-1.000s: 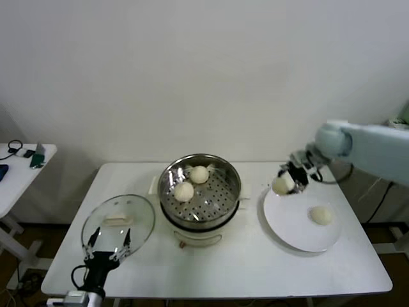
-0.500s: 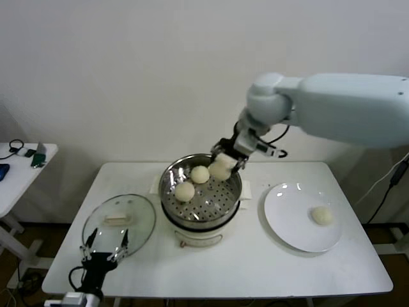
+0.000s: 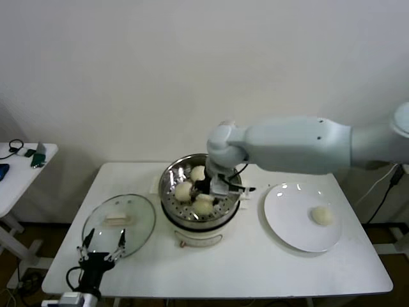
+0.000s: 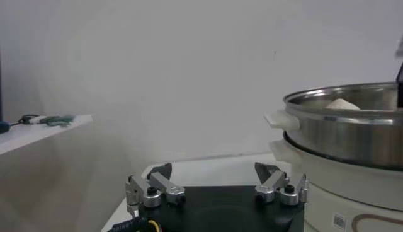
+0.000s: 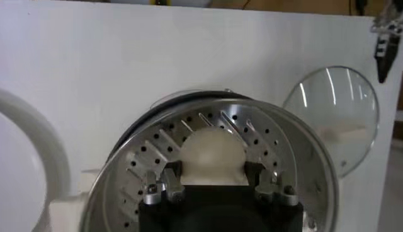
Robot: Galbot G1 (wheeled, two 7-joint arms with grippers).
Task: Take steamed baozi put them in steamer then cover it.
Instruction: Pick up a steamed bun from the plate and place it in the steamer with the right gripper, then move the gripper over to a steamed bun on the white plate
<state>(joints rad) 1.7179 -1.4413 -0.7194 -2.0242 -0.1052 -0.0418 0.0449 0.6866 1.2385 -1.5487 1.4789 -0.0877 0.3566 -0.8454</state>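
Note:
In the head view the steamer [image 3: 199, 217] stands mid-table, a steel pot with a perforated tray [image 5: 277, 157]. Two steamed baozi [image 3: 183, 190] [image 3: 198, 173] lie on the tray toward the back. My right gripper [image 3: 208, 195] reaches down inside the pot, shut on a third baozi [image 5: 211, 154] [image 3: 204, 206] low over the tray's front part. A fourth baozi [image 3: 321, 215] rests on the white plate [image 3: 287, 224] at the right. The cover [image 3: 118, 220], a glass lid, lies flat on the table left of the steamer. My left gripper [image 3: 101, 246] [image 4: 214, 183] hangs open near the front left edge, empty.
A small side table [image 3: 19, 166] with cables and small devices stands far left. The steamer's cream base and side handle [image 4: 280, 120] show in the left wrist view, to one side of the left gripper. The table's front edge runs just below the left gripper.
My right arm swung from above the plate leftward across to the steamer and lowered the held baozi into the pot. The left arm has barely moved.

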